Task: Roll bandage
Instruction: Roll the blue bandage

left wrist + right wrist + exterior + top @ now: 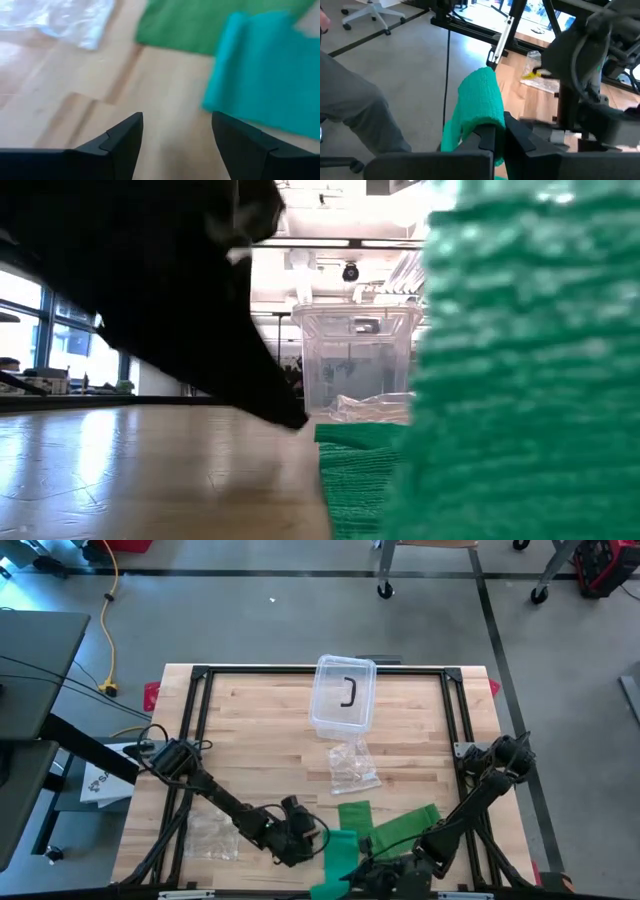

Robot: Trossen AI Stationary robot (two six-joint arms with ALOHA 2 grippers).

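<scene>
The green bandage point(385, 825) is lying unrolled on the near part of the wooden table point(260, 720). One end is being held up near the near edge, and there it is looking more teal.

Behind the bandage a crumpled clear plastic bag point(354, 766) is lying, and farther back a clear plastic box point(343, 693) is standing. Another clear wrapper point(212, 835) is lying near the left arm.

The right gripper point(500, 131) is sitting at the near table edge, its fingers pressed together and pinching the raised bandage end. The left gripper point(176, 131) is hovering low over bare wood just beside the teal part, its fingers spread and holding nothing.
</scene>
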